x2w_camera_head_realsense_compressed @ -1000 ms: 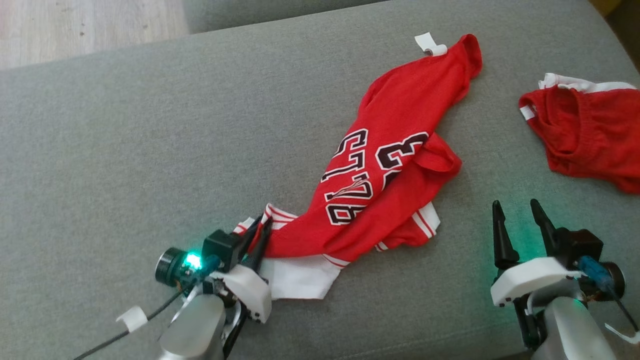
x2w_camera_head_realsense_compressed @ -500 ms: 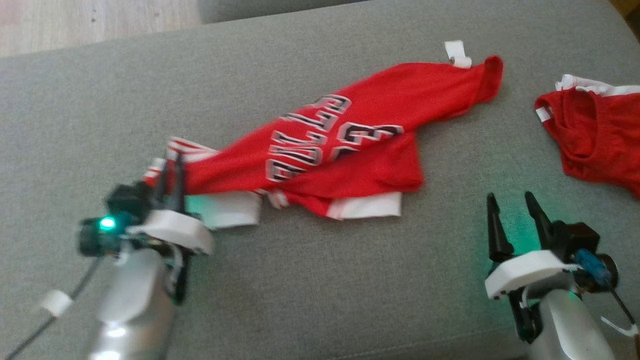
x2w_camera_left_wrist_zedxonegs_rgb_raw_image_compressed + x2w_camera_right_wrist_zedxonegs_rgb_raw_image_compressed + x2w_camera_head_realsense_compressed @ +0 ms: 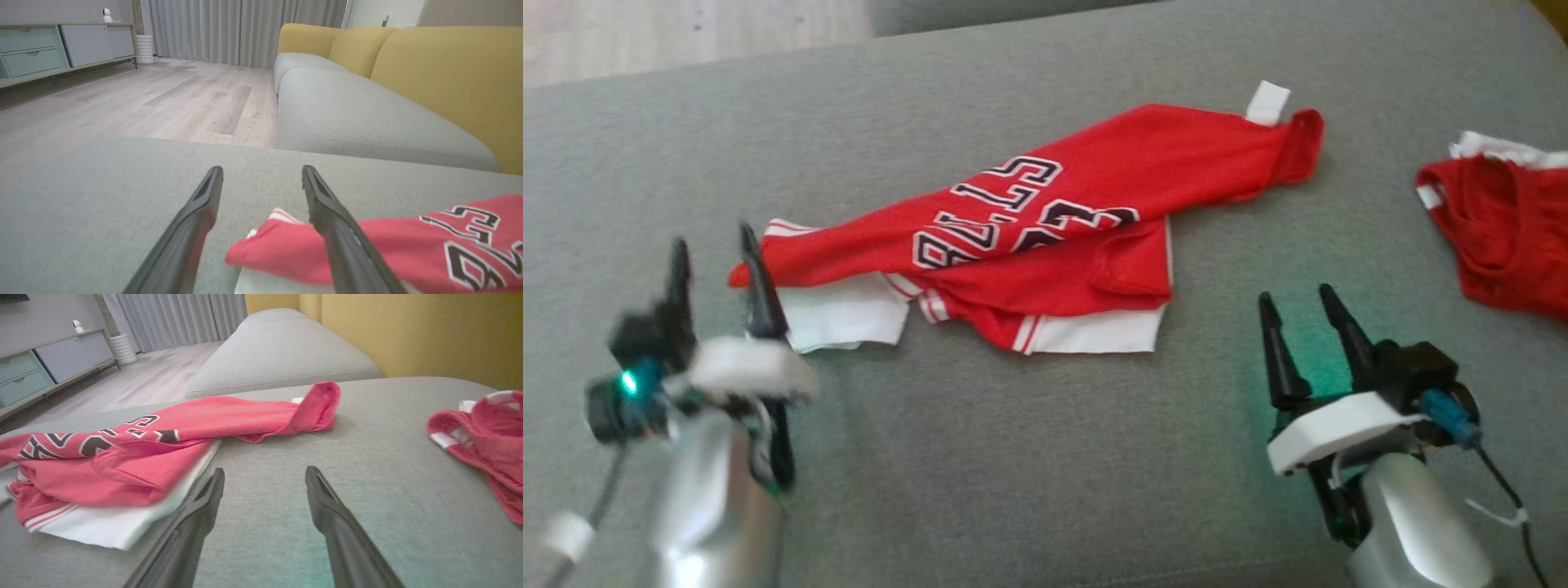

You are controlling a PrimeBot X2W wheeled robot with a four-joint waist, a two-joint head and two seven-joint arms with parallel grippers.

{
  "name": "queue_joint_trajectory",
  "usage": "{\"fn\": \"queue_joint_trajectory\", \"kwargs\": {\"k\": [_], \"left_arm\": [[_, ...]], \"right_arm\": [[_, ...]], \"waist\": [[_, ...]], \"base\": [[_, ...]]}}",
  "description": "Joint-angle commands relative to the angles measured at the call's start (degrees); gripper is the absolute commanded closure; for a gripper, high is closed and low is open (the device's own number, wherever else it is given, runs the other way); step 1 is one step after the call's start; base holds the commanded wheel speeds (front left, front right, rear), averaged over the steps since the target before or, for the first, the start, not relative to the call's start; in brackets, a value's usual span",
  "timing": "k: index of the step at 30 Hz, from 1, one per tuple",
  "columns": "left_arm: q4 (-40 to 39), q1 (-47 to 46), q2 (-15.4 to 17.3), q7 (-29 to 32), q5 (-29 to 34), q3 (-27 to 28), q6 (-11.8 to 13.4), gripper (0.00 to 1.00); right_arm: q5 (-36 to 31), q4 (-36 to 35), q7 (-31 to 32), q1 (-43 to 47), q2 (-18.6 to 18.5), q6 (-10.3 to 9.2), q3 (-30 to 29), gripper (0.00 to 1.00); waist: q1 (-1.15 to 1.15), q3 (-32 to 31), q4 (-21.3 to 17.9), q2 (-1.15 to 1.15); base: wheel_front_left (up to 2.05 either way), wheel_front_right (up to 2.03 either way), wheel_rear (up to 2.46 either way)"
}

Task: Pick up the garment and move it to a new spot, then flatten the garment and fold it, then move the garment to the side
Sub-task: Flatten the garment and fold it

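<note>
Lying on the grey seat cushion [image 3: 1013,457]: the red basketball jersey [image 3: 1045,245] [image 3: 429,245] [image 3: 122,457], held by neither gripper, rumpled and doubled over lengthwise.
Jersey face: black-and-white lettering and the number 23 face up; white striped trim and a white layer show along its near edge.
Jersey tag: a white tag [image 3: 1267,102] sticks out at the far end, by the rolled-up red edge.
Left gripper [image 3: 712,241] [image 3: 261,169]: at the jersey's left corner, jaws spread apart and gripping nothing. In the left wrist view one finger crosses in front of the red corner; I cannot tell whether it touches. It is blurred in the head view.
Right gripper [image 3: 1296,294] [image 3: 265,470]: just off the jersey's near right corner, over bare cushion, jaws apart and empty.
Second red garment [image 3: 1503,237] [image 3: 482,433]: bunched well to the right of the jersey, white trim at its top edge.
Yellow backrest [image 3: 449,81]: beyond the jersey's far end.
Wooden floor [image 3: 645,33] [image 3: 163,98]: past the cushion, to the jersey's left.
</note>
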Motion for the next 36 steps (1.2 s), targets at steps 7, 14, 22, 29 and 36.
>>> {"fn": "queue_joint_trajectory", "kwargs": {"k": [7,14,22,29,36], "left_arm": [[-7.05,11.07,-2.07,-0.29,1.89,1.73,-1.4,0.0],[-8.07,16.51,-2.37,-0.29,-3.21,-5.34,-1.06,0.0],[-8.84,17.52,-2.38,-0.29,-5.0,-9.43,0.52,0.0],[-8.96,17.47,-2.38,-0.29,-5.31,-10.0,0.73,0.0],[-8.85,17.93,-2.39,-0.29,-5.55,-10.09,0.5,0.0]], "right_arm": [[1.5,-1.93,-0.63,-3.73,-0.16,-0.04,9.1,0.0],[0.4,5.07,-0.63,-7.31,-0.16,-0.04,12.6,0.0],[-1.23,12.16,-0.63,-9.98,-0.16,-0.04,10.13,0.04],[-3.33,15.35,-0.63,-11.41,-0.16,-0.04,8.37,0.25],[0.31,11.94,-0.63,-11.76,-0.16,-0.04,5.79,1.0]], "waist": [[0.0,-1.81,5.78,0.0],[0.0,-2.62,10.97,0.0],[0.0,-2.7,13.7,0.0],[0.0,-2.57,14.22,0.0],[0.0,-3.23,13.38,0.0]], "base": [[0.0,0.0,0.0],[0.0,0.0,0.0],[0.0,0.0,0.0],[0.0,0.0,0.0],[0.0,0.0,0.0]]}}
